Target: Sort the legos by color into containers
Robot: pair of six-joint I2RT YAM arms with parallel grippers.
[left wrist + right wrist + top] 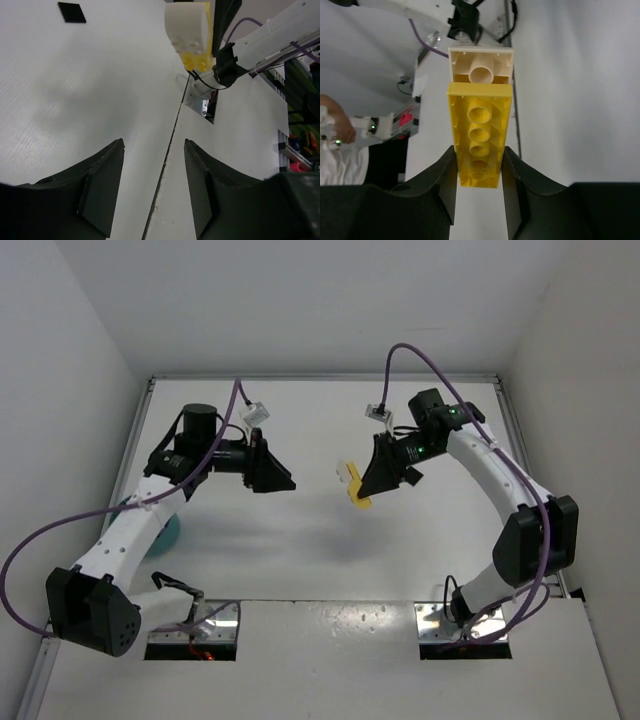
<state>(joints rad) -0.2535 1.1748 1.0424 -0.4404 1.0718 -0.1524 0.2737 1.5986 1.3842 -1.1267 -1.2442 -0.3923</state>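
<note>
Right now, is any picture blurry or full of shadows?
Top external: sharp, with soft grey arm shadows on the table. Left wrist: faint shadow patches too, and the white brick looks washed out. Right wrist: the yellow brick is crisp, the background hazier.

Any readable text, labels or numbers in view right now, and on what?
None readable.
The white tags on the arm cables are too small to read.
The yellow brick and the white brick at its end show no lettering.
</note>
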